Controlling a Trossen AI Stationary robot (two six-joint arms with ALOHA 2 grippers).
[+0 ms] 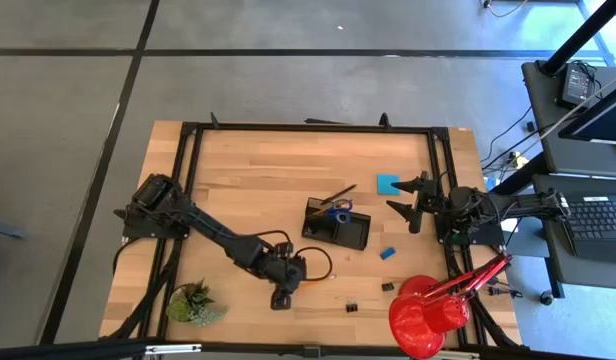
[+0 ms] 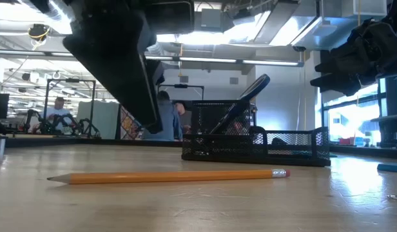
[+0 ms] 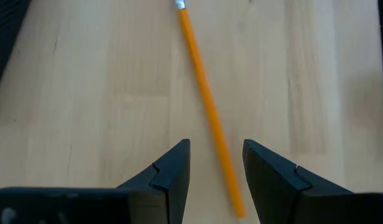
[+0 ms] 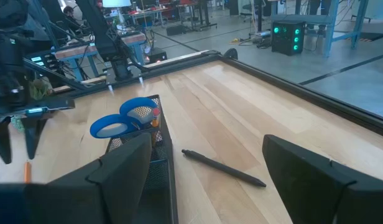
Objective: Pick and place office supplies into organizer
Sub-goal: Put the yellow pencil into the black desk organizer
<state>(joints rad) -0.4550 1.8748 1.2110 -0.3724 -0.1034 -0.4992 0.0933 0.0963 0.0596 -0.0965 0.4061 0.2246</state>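
An orange pencil [image 3: 204,93] lies flat on the wooden table, also seen in the low view [image 2: 169,175]. My left gripper [image 3: 216,144] is open and hovers above it, one finger on each side of its pointed end, not touching; from above it shows near the table's near edge [image 1: 281,297]. The black mesh organizer [image 1: 336,225] holds blue-handled scissors [image 1: 338,208], handles up. A black pen [image 4: 222,168] lies on the table beside the organizer. My right gripper [image 1: 406,197] is open and waits near the right edge, beside the blue note pad [image 1: 389,184].
A small blue eraser [image 1: 387,253] and two black binder clips [image 1: 387,287] [image 1: 351,306] lie right of my left gripper. A red desk lamp [image 1: 428,312] stands at the near right corner and a green plant [image 1: 195,303] at the near left. People show beyond the table.
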